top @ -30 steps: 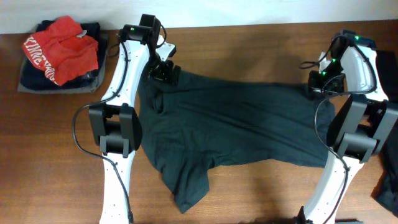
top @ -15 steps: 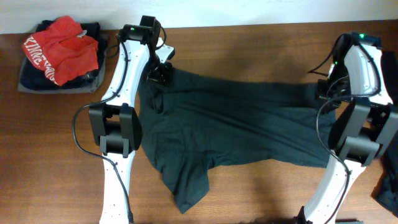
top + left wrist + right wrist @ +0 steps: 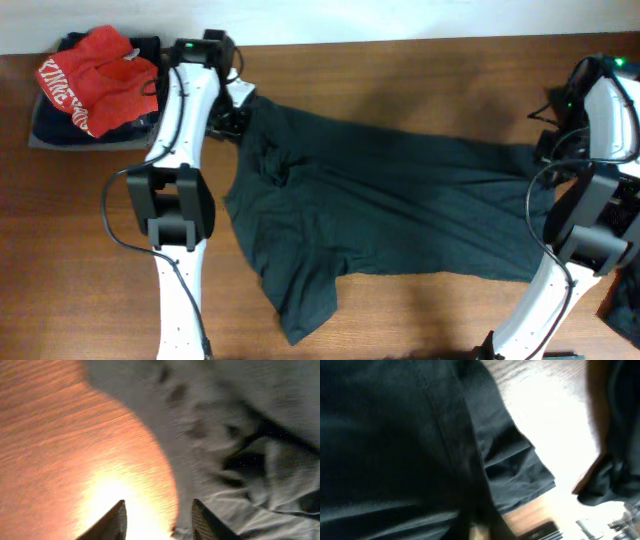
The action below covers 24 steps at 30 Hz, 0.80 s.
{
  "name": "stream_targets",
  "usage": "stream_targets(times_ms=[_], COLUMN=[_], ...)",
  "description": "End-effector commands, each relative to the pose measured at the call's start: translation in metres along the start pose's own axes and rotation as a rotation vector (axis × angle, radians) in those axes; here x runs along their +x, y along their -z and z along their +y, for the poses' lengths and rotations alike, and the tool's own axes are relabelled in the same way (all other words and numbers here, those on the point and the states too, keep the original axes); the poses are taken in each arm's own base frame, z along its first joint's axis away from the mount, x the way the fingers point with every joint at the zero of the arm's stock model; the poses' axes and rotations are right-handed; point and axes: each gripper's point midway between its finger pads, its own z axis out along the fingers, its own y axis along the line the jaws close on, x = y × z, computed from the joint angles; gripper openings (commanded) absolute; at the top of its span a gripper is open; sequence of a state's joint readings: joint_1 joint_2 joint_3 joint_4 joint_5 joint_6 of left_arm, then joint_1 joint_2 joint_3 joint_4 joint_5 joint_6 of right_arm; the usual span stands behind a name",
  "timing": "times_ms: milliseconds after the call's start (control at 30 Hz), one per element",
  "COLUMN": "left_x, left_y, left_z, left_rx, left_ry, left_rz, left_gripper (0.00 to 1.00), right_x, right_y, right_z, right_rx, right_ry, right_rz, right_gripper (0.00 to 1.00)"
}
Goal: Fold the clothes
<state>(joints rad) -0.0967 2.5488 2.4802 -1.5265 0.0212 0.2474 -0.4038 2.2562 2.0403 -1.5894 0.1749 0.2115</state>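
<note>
Dark teal-grey T-shirt (image 3: 400,215) lies spread across the middle of the brown worktop (image 3: 420,70), one sleeve trailing toward its lower-left. The left tool (image 3: 157,505) sits at the shirt's far-left corner, fingers (image 3: 110,522) apart over bare wood just beside the cloth. The right tool (image 3: 552,148) is at the shirt's right edge; whether it grips, I cannot tell.

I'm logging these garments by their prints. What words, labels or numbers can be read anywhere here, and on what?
Red garment on the dark folded pile: white block lettering, too small and creased to read reliably.
Dark teal T-shirt: no print or label visible.
Both wrist views: no text at all.
</note>
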Motion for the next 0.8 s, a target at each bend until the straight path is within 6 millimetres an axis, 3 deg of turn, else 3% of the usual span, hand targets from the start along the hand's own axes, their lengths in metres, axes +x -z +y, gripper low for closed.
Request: stream_targets(times_ms=[0,33,133,233,367,467,500,600,667,767], left_x=[0.003,0.003,-0.001,-0.009,-0.022,-0.024,-0.023,-0.023,-0.022,-0.018], left_y=[0.01,0.012,0.021,0.036,0.062,0.063,0.062,0.06,0.06,0.058], left_z=[0.014,0.014,0.01,-0.011,-0.072,-0.094,-0.099,-0.117,-0.131,-0.155], left_rx=[-0.014,-0.016,-0.014,0.042,0.273,0.309,0.312,0.318,0.326,0.333], left_ry=[0.01,0.01,0.002,-0.048,-0.181,-0.219,-0.227,-0.262,-0.287,-0.331], left_rz=[-0.016,-0.021,-0.045,-0.101,-0.212,-0.215,-0.209,-0.199,-0.192,-0.169], left_gripper=[0.45,0.45,0.45,0.46,0.58,0.6,0.6,0.57,0.52,0.48], right_x=[-0.002,-0.001,0.002,0.005,0.006,0.005,0.005,0.003,0.0,-0.004], right_y=[0.015,0.015,0.016,0.016,0.017,0.017,0.017,0.016,0.015,0.011], right_z=[-0.005,-0.005,0.001,0.013,0.019,0.019,0.019,0.02,0.021,0.023], right_rx=[-0.002,-0.002,-0.022,-0.088,-0.124,-0.124,-0.124,-0.126,-0.129,-0.134], right_ry=[-0.019,-0.018,-0.009,-0.007,-0.002,-0.002,-0.002,-0.003,-0.005,-0.006], right_rz=[-0.048,-0.047,-0.033,-0.019,-0.012,-0.016,-0.016,-0.022,-0.034,-0.04], right_gripper=[0.72,0.89,0.98,1.0,0.99,0.99,0.98,0.73,0.61,0.59])
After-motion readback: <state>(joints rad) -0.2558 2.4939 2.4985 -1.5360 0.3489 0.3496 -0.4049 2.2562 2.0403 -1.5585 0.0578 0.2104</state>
